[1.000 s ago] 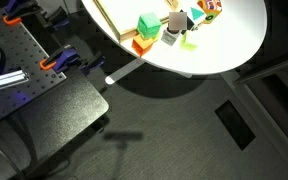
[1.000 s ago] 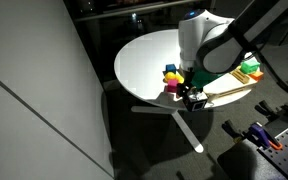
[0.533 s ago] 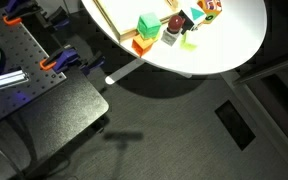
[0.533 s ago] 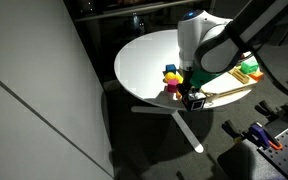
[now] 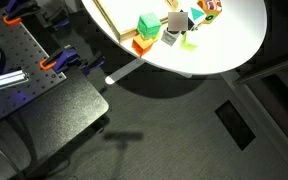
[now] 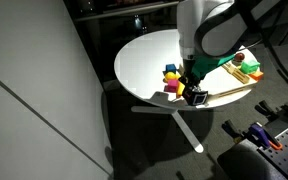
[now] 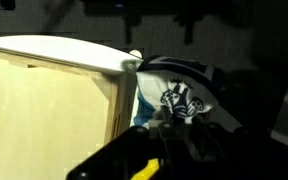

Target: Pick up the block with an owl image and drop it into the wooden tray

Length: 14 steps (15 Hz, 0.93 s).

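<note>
In the wrist view the owl block [image 7: 174, 98], white with a dark owl picture and a blue side, sits between the dark fingers of my gripper [image 7: 174, 122], which is shut on it. The block hangs just past the corner of the wooden tray [image 7: 44, 120], over the white table. In an exterior view the gripper [image 6: 192, 86] points down with the block [image 6: 196, 97] under it, beside the near edge of the tray [image 6: 229, 90]. In an exterior view the tray [image 5: 109, 15] lies at the table's top left.
Yellow, blue and pink blocks [image 6: 171, 75] cluster left of the gripper. A green block [image 5: 149, 25], an orange block [image 5: 141, 45] and a lime block [image 5: 189, 40] lie on the round white table [image 5: 224, 45]. Green and red pieces [image 6: 249, 70] rest at the tray's far end.
The jaws have closed from wide open onto the owl block. The arm's upper part has shifted upward a little in an exterior view.
</note>
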Tool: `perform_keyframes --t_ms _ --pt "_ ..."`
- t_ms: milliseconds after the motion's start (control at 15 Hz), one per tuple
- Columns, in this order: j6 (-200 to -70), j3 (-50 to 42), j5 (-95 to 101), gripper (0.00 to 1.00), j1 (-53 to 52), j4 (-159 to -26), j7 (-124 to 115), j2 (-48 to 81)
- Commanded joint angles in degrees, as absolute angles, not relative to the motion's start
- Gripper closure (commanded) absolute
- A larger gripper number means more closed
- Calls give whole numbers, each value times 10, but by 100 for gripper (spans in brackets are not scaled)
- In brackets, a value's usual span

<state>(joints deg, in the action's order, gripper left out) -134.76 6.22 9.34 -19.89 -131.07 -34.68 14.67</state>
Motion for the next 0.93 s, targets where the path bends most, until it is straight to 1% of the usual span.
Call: perform_keyframes --t_ms 0,67,200,267,867 --pt "-1290 75 67 96 -178 -1317 -319 78" --pt "-1279 74 65 95 -173 -1318 -319 63" --pt "-1264 71 69 96 -161 -1318 -327 43" --pt "-1258 69 70 95 -153 -1319 -331 35" --pt "-1265 44 83 94 -78 -1351 -409 -14"
